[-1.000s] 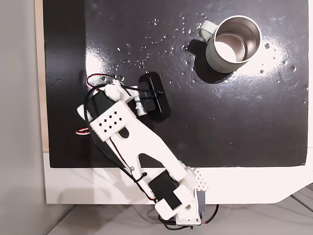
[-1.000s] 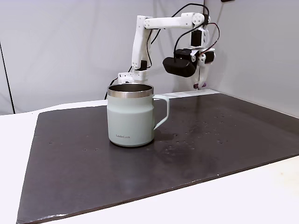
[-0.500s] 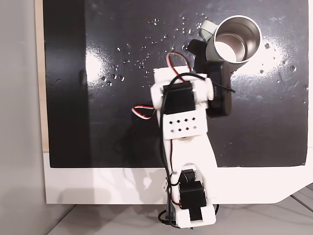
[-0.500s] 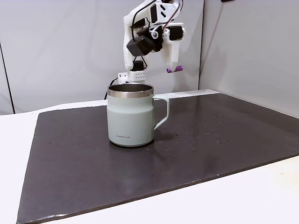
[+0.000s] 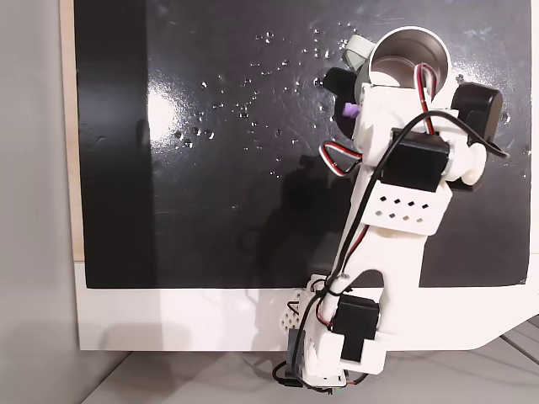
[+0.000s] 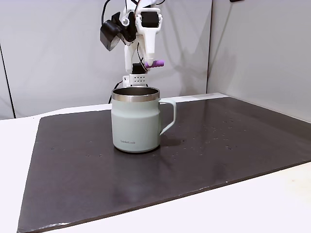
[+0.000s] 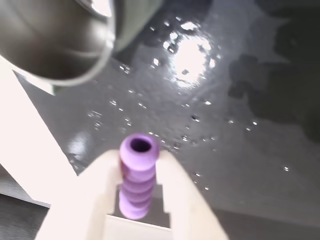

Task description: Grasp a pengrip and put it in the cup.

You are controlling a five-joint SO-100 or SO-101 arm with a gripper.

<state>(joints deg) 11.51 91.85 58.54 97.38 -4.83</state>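
Note:
My gripper (image 7: pixel 137 170) is shut on the pengrip (image 7: pixel 137 172), a small lilac ribbed cylinder with a hollow end, clamped between two white fingers. In a fixed view the pengrip (image 6: pixel 155 63) hangs in the air above the handle side of the cup (image 6: pixel 136 119), a pale grey-green steel mug standing on the dark mat. From above, the pengrip (image 5: pixel 348 111) shows as a purple speck at the arm's left edge, just below the cup (image 5: pixel 410 55), which the arm partly covers. The cup's rim (image 7: pixel 75 70) fills the upper left of the wrist view.
The dark mat (image 5: pixel 210 168) carries scattered water droplets and glare spots. A white table border (image 5: pixel 168 320) runs along the bottom, where the arm's base (image 5: pixel 337 353) sits. A grey wall (image 6: pixel 252 48) stands behind the mat on the right.
The arm has swung from the mat's left side across to the cup, carrying the pengrip up off the mat and now holding it in the air beside the cup's rim.

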